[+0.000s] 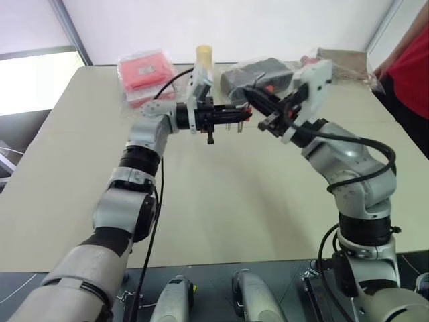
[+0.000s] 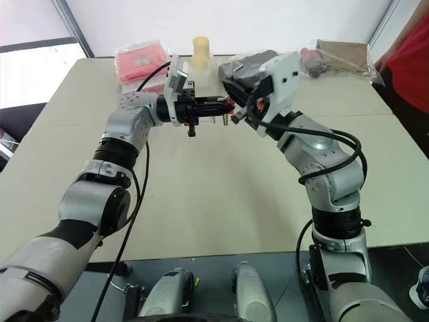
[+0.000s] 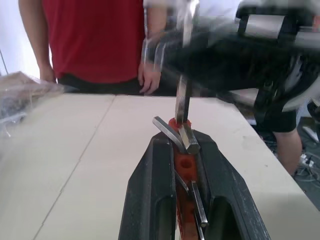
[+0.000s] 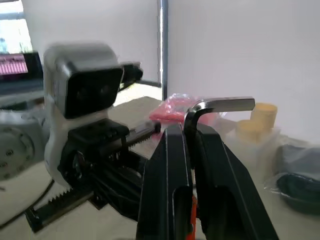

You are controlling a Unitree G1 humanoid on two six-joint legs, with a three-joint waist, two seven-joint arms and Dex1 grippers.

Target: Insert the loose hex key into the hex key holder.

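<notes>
1. Surface: wide beige table (image 1: 221,201), matte, bare across the near and middle part; white wall behind the far edge, bright window at far left
2. Far edge clutter, left to right: red packaged box (image 1: 143,72) in clear wrap, pale yellow cup (image 1: 204,55), dark item in plastic bag (image 1: 258,72), brown bagged bundle (image 1: 343,62)
3. Person in red shirt (image 1: 413,64) stands at far right beside the table; a hand (image 3: 148,80) hangs at the table edge in the left wrist view
4. Left gripper (image 1: 234,117) raised above the table's far half, pointing right, fingers clamped on the hex key holder (image 3: 184,167), orange-red block with thin keys projecting
5. Right gripper (image 1: 263,113) just right of it, pointing left, pinching the loose hex key (image 4: 216,106) at its bend
6. In the left wrist view the loose key's straight leg meets the holder's tip; whether it is seated I cannot tell
</notes>
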